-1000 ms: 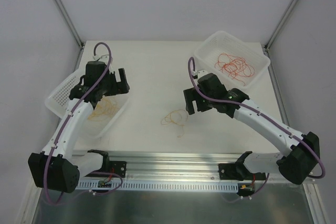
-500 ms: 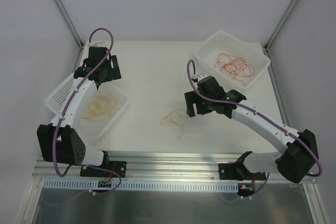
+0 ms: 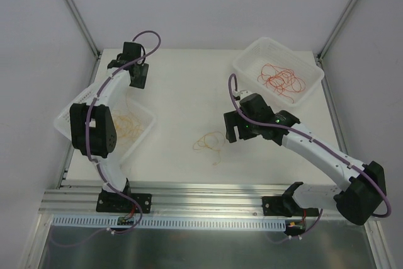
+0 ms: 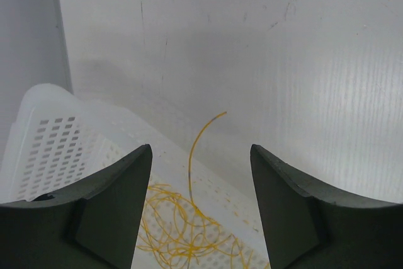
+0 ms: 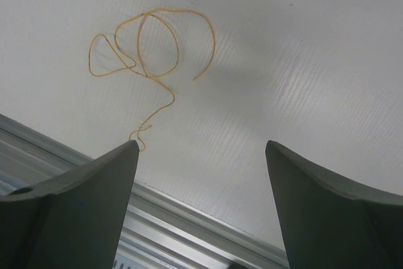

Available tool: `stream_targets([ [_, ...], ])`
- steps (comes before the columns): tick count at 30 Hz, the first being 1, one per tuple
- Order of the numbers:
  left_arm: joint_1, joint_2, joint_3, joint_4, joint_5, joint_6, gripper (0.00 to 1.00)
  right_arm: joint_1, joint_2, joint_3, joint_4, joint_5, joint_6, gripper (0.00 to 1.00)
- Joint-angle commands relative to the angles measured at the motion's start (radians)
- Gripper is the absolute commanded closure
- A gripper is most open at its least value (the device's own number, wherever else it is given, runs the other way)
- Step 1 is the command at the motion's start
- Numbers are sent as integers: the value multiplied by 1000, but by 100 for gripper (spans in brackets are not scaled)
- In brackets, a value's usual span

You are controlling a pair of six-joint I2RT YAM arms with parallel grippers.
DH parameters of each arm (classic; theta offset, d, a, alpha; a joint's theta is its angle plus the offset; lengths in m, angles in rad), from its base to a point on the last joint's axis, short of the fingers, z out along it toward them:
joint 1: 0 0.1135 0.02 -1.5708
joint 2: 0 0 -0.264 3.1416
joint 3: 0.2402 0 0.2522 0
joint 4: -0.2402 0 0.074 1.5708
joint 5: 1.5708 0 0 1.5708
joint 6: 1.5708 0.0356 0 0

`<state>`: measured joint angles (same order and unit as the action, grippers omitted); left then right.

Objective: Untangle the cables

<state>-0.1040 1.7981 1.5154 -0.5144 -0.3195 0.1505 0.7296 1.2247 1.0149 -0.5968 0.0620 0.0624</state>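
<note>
Tangle of thin yellow-orange wire cable [image 3: 208, 142] on white tabletop [image 3: 182, 92]; right fingers [image 5: 82, 200] hover beside it, wide, empty, probably needing to drop onto one loop. Left fingers [image 4: 107, 212] apart, empty.

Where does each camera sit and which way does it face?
Top: above, behind the bases, looking down on the table; both arms show.
Left wrist: on the left arm, facing across the left bin and its yellow cables; open fingers show.
Right wrist: on the right arm, facing down at the loose cable; open fingers show.
Shared: top and right wrist both see that cable.
</note>
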Motion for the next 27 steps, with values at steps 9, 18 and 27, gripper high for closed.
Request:
stream_targets([
  [9,0,144,100,-33,-18,77,56,-2,-25,22,-55,22,-27,11],
  [18,0,176,120,-49,-56,86,81,-1,-16,34,-55,38,-38,9],
  [27,0,66,134,-67,-104,38,100,-1,-21,39,-44,39,-50,6],
])
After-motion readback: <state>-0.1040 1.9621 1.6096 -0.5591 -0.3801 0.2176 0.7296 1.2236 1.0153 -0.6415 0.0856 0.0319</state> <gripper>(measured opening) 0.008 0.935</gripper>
